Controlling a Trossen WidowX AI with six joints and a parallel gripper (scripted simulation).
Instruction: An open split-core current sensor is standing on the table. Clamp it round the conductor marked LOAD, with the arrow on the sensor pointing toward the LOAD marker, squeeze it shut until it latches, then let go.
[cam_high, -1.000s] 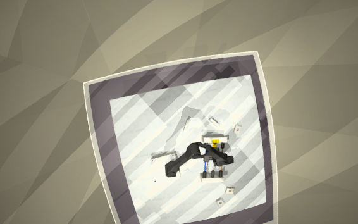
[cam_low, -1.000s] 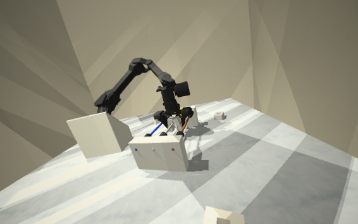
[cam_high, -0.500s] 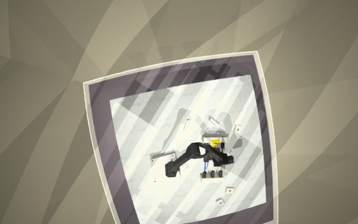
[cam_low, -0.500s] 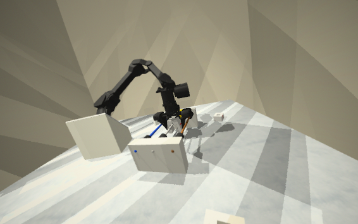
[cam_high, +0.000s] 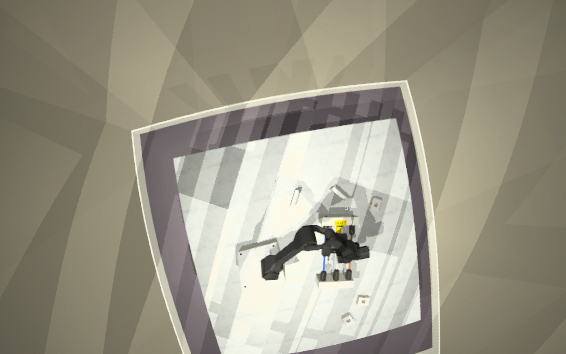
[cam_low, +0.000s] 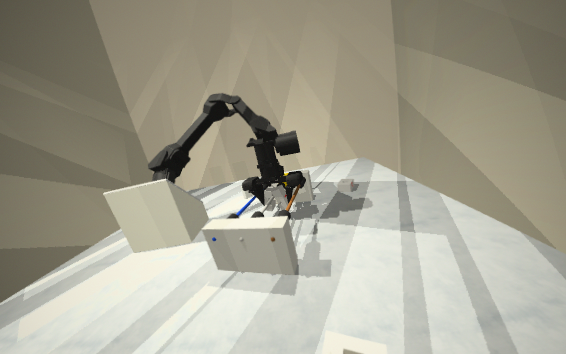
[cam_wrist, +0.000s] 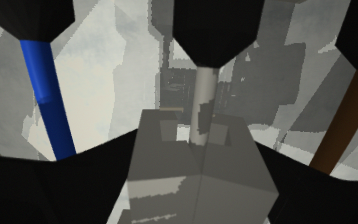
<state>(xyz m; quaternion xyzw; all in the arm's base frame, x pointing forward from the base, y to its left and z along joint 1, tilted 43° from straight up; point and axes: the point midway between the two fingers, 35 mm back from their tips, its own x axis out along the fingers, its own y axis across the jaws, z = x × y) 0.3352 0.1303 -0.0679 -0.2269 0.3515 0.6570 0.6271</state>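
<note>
The pale grey split-core sensor (cam_low: 274, 192) (cam_wrist: 165, 165) is between the fingers of my gripper (cam_low: 276, 198) (cam_wrist: 190, 137), which is shut on it with the fingers wide apart. In the wrist view its two halves meet along a central seam. The middle, grey-white conductor (cam_wrist: 206, 82) runs down into the notch between them. Whether the latch is engaged cannot be told, and no arrow shows. A yellow marker (cam_high: 340, 223) stands by the far terminal block, in line with the middle conductor; its lettering is too small to read.
A blue conductor (cam_low: 246, 206) (cam_wrist: 40, 85) and a brown one (cam_low: 293, 197) (cam_wrist: 340, 127) flank the middle one. The near terminal block (cam_high: 335, 283) (cam_low: 250, 245) holds their ends. Small pale blocks (cam_high: 376, 203) (cam_high: 363, 300) (cam_high: 348, 318) and two pale bars (cam_high: 296, 196) (cam_high: 339, 192) lie around.
</note>
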